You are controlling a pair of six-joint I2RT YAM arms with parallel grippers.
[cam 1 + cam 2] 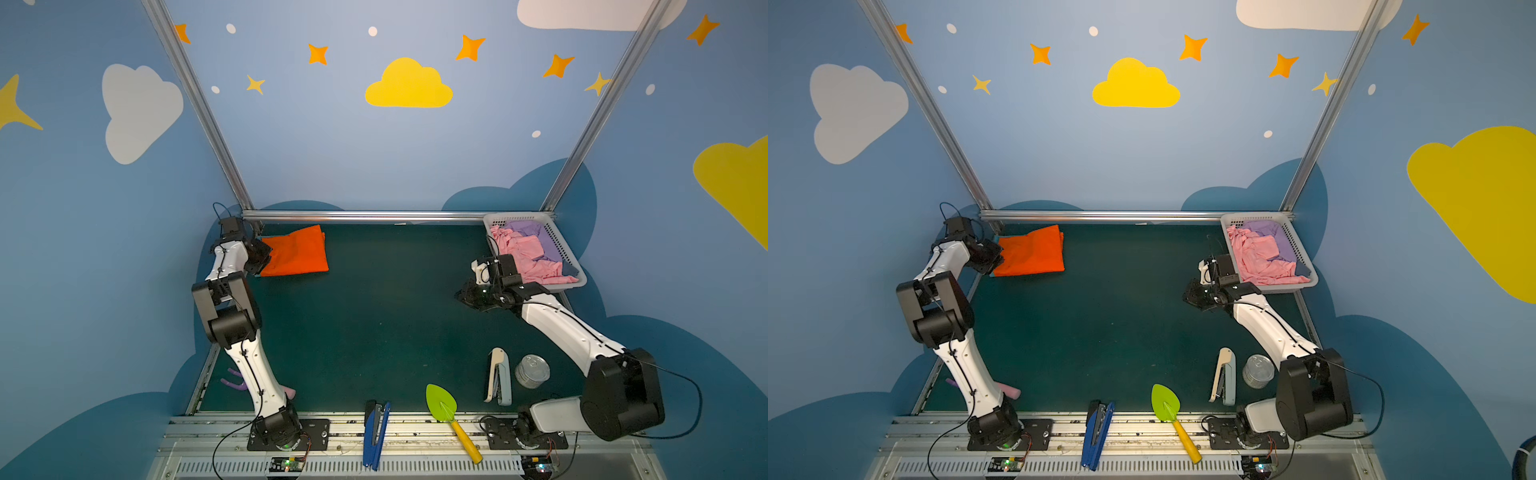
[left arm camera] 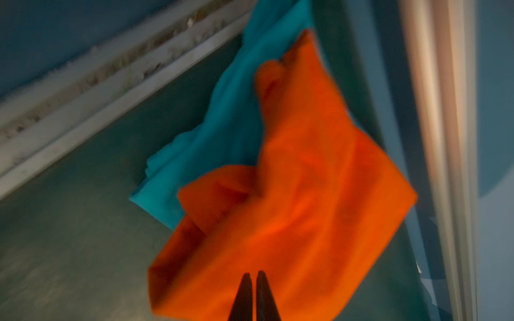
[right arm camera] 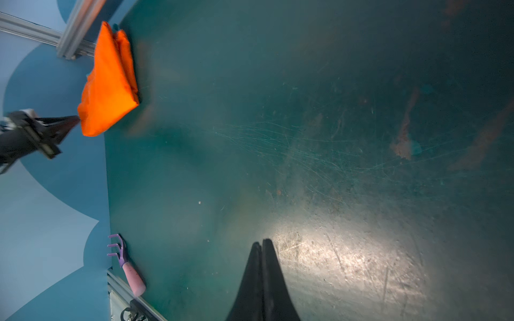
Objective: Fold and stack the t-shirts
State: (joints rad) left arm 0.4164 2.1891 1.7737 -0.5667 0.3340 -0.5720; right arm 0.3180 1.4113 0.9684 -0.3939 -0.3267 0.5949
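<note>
The orange shirt point(image 1: 296, 251) lies folded in the far left corner of the bench point(image 1: 374, 311), on top of the teal shirt point(image 2: 222, 125). The teal one shows only as a strip past the orange shirt's edges. The left claw point(image 1: 262, 255) sits at the orange shirt's left end, with the cloth stretching away from its tips toward the bench's middle. It is clenched. Its tips meet the shirt's corner, but the blur in the wrist view hides whether any fabric is pinched. The shirt's long axis seems to run along the far edge, though the slanted view leaves that unsure. The right claw point(image 1: 459, 296) is also clenched, on nothing, and hangs above bare bench near the right edge, just in front of the basket point(image 1: 519, 216) of pink and purple cloth. It is well apart from the stack, so the left arm is much the nearer. The stack looks about done, and I judge the basket's clothes are next.
</note>
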